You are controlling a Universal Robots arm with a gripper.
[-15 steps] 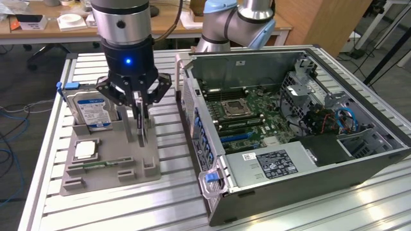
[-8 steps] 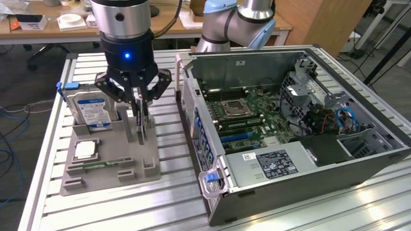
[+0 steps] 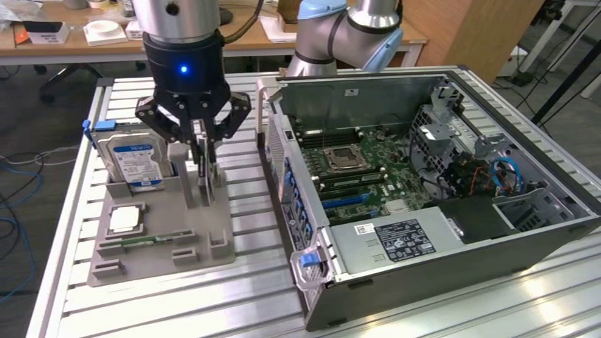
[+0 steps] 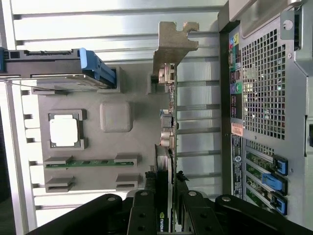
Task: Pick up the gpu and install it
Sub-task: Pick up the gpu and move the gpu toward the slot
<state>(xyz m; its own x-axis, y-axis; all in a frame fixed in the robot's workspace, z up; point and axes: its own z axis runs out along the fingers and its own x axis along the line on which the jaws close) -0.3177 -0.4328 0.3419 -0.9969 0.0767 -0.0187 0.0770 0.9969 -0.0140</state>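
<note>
The gpu point(image 3: 208, 177) hangs on edge from my gripper above the grey holder point(image 3: 160, 246), to the exterior view's left of the open computer case point(image 3: 423, 211). My gripper point(image 3: 204, 149) reaches straight down over it, one finger on each face, shut on the card's upper edge. In the wrist view the gpu point(image 4: 168, 127) runs edge-on away from me, and its silver bracket point(image 4: 172, 44) is at the far end. My gripper point(image 4: 164, 198) holds the near end between black fingers point(image 4: 142, 210). The card's lower edge is clear of the holder.
On the same holder are a silver hard drive point(image 3: 131, 158) with a blue label, a processor chip point(image 3: 125, 218) and a memory stick point(image 3: 141, 241). The case lies on its side, its motherboard point(image 3: 367, 169) facing up. Slatted aluminium table point(image 3: 253, 296) lies all around.
</note>
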